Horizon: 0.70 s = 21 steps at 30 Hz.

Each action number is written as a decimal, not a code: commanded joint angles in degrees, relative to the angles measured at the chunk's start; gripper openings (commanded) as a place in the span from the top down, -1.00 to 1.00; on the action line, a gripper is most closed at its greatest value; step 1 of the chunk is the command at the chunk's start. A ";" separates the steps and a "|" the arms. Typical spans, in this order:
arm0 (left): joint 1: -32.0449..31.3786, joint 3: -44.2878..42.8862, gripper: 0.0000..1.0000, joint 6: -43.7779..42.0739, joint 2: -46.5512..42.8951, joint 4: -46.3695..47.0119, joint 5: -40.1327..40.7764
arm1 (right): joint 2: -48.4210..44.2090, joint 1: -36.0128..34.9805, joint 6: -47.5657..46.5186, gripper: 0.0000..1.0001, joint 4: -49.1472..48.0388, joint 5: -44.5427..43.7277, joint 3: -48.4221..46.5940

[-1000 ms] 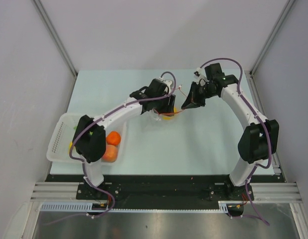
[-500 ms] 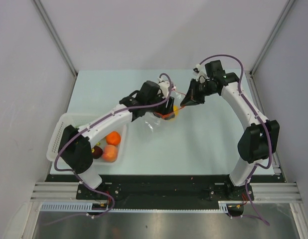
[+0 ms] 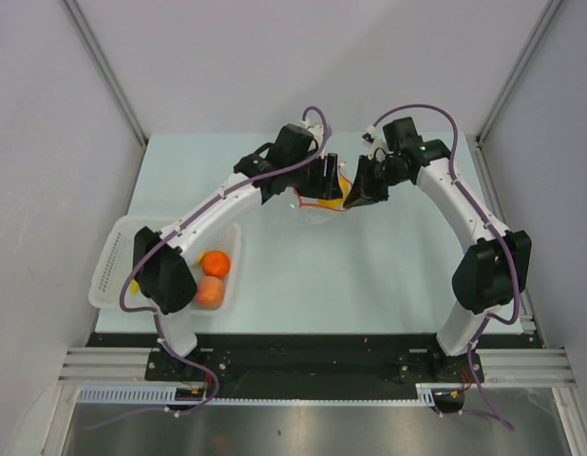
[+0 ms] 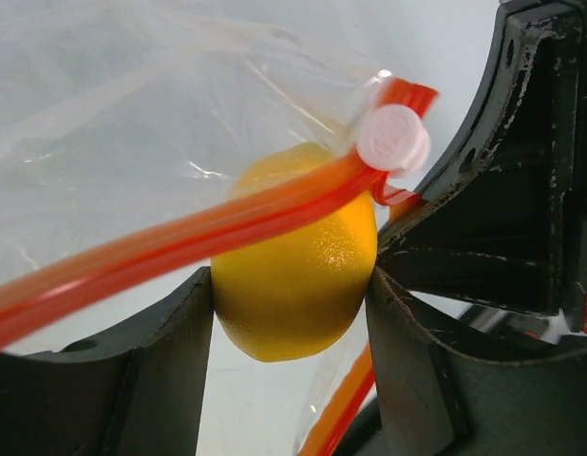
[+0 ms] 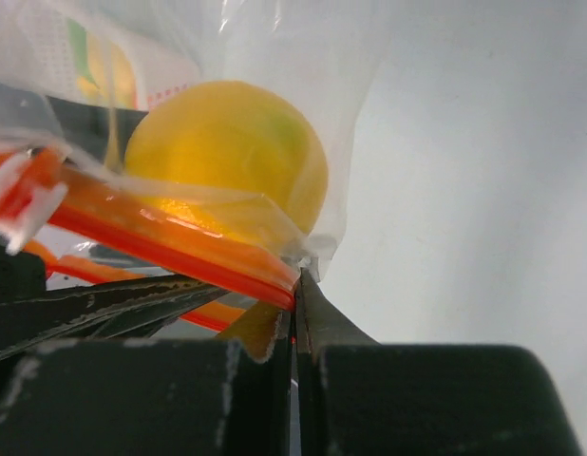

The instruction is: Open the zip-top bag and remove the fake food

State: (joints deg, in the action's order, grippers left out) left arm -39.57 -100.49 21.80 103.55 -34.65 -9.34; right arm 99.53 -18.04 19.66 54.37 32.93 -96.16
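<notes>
Zip-top bag (image 3: 317, 201): clear film, held off the table (image 3: 369, 275) at the far middle, between the two hands; red-orange zip strip (image 4: 179, 247) runs slantwise across the left wrist view, with a pale round slider (image 4: 393, 138) at its upper end; the film hangs slack and creased.

Yellow fruit (image 4: 293, 261): lemon-like, pebbled skin, in the mouth region of the bag; the zip strip crosses in front of its upper part; clear film lies over it in the right wrist view; whether it is wholly inside the bag cannot be told.

Left hand (image 3: 329, 186): fingers (image 4: 170, 361) set one on each flank of the yellow fruit, both touching it, clamped on it; arm reaches from the near-left base to the far middle.

Right hand (image 5: 295, 285): fingers pressed together with almost no gap, pinching the bag's film and the edge of the zip strip at their tips; it stands just beside the left hand, facing it, the bag between.

Basket (image 3: 108, 261): white plastic mesh, on the near-left part of the table, well apart from the bag, partly hidden by the left arm.

Orange fruits (image 3: 216, 263): two, round, lying inside the basket at its right end, close together; a bit of yellow shows at the basket's left side, too hidden to name.
</notes>
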 commanded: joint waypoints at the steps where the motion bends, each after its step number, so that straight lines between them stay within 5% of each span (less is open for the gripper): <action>1: 0.72 -6.12 0.99 8.25 0.34 -6.38 -6.38 | -2.93 -0.24 -2.96 1.00 1.79 -5.58 -0.96; 8: 2.04 0.53 1.00 18.51 -4.13 -2.28 -15.61 | -2.84 -0.50 -3.40 1.00 1.09 -12.53 -3.15; 13: 2.48 4.25 1.00 22.84 -6.78 1.87 -11.33 | -3.02 -1.02 -2.70 1.00 0.12 -8.50 -3.77; 21: 3.71 5.83 1.00 35.67 -6.25 13.27 -17.11 | -6.27 -3.40 -3.66 1.00 -0.05 -11.48 1.06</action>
State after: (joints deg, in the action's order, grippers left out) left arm -36.12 -94.59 49.76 100.51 -31.73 -21.63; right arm 97.30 -20.51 16.84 55.77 22.39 -96.71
